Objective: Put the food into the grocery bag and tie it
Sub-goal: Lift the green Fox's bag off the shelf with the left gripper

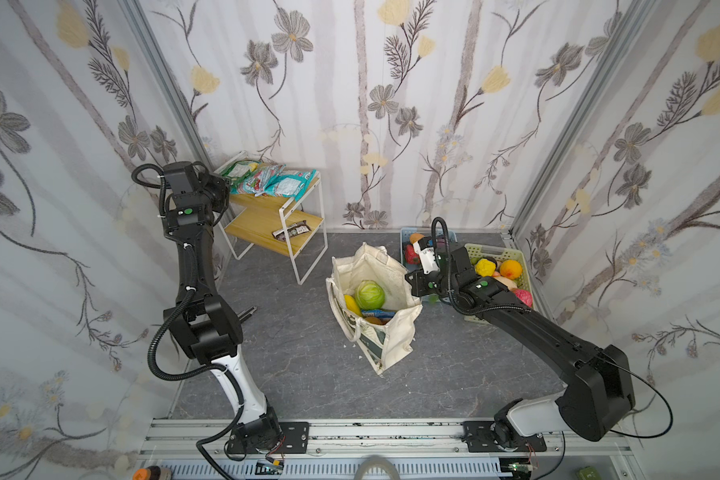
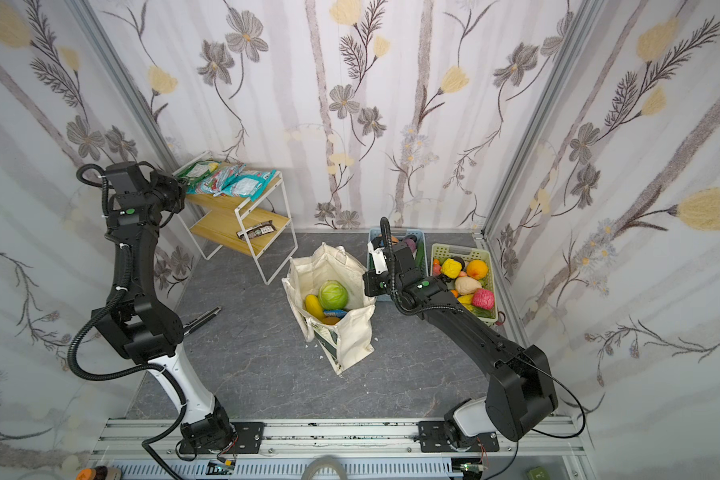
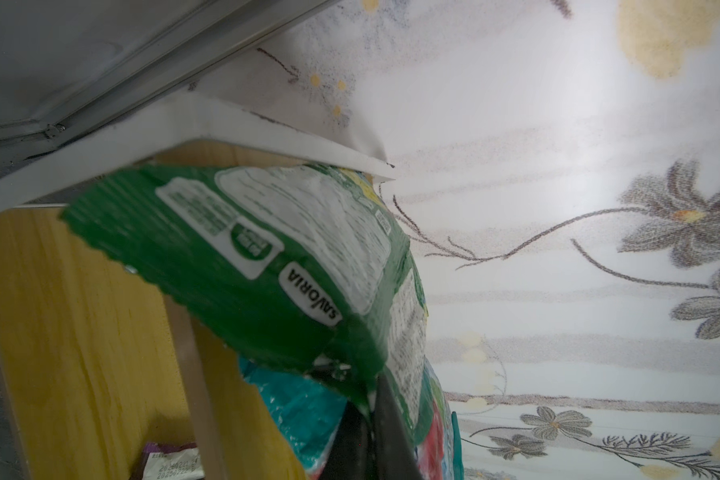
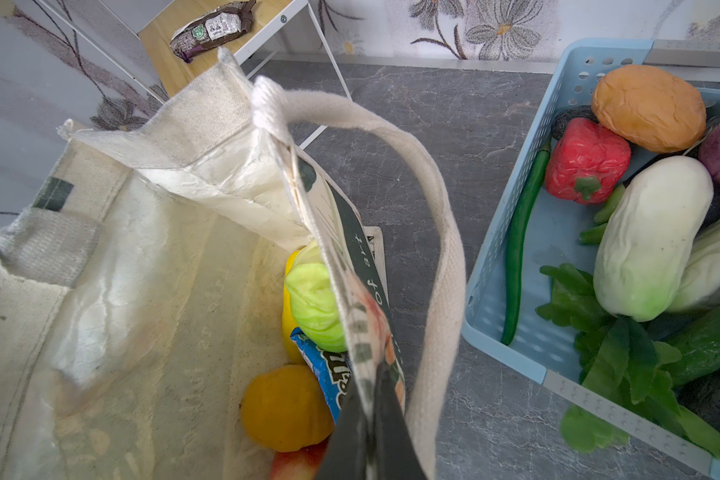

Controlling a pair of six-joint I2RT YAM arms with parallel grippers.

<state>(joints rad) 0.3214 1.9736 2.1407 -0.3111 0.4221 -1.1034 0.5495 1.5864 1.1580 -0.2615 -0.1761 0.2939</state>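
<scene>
At the upper shelf of the rack (image 1: 258, 230), in both top views, the left gripper (image 1: 227, 183) reaches in among the snack packets (image 1: 275, 183). The grocery bag (image 1: 391, 340) stands well apart from it, mouth up, with the right gripper (image 1: 411, 279) at its rim. Judged step: carry one packet to the bag. Lift it straight clear of the neighbouring packets and the rack frame before swinging across. Release only above the open mouth, over the cabbage (image 1: 369, 294).

At the left wrist view, the left gripper (image 3: 368, 436) is closed tight on one edge of the green packet (image 3: 267, 257), which extends ahead of the fingers. A teal packet (image 3: 304, 407) lies just beside them. The pinch is near an edge, so the packet may swing; move slowly.

At the right wrist view, the right gripper (image 4: 371, 436) is clamped on the bag's side wall beside the strap handle (image 4: 443, 249) and holds the mouth open. The blue basket (image 4: 558, 232) sits just beside it.
</scene>
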